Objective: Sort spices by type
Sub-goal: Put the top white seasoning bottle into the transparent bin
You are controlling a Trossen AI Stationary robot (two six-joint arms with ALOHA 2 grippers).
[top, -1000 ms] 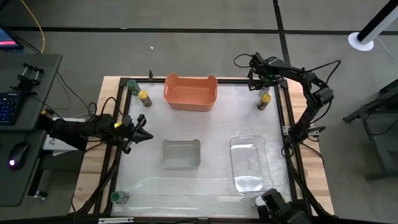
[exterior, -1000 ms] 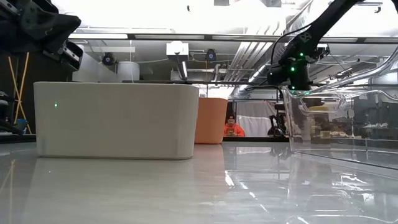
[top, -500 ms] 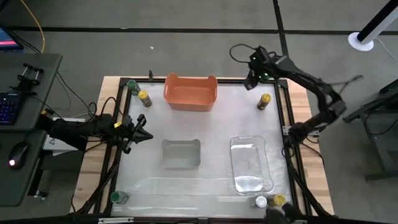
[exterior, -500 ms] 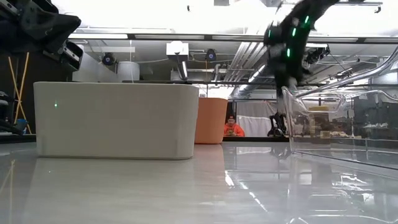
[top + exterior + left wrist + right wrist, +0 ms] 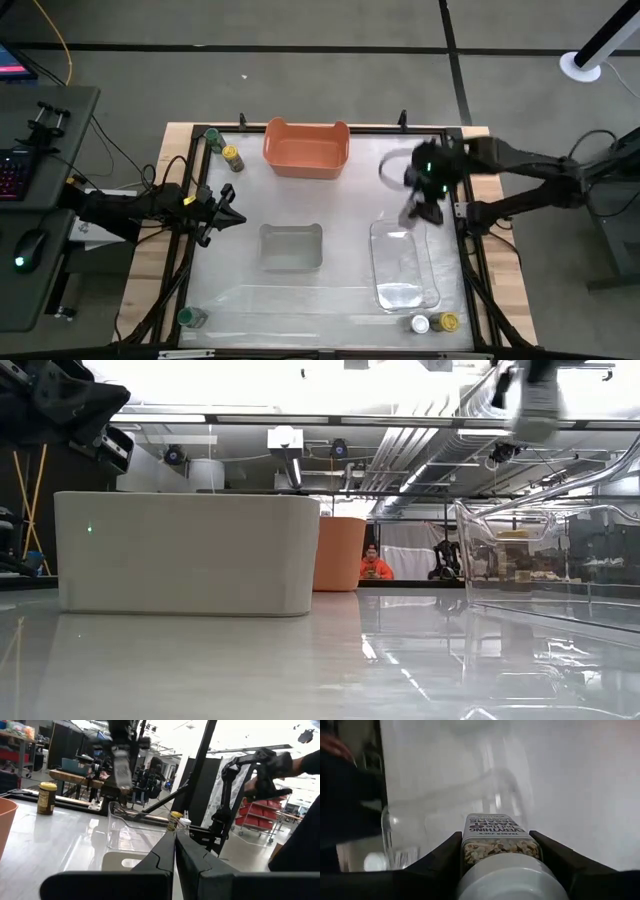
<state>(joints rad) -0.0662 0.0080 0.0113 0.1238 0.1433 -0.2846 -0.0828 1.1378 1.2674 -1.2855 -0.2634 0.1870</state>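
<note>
At the left of the high view, the left gripper waited with its fingers pressed together. Right of centre, the right gripper was clamped on a small clear glass spice jar with a smooth white cap above the glossy transparent plastic tray. Judged from there, the slick cylinder could be dropped if the grip slipped.

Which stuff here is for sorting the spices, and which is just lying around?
For the job: white-capped spice jar in the right gripper; other spice jars; orange bin; grey tray; clear tray.
Lying about: keyboard; computer mouse.
</note>
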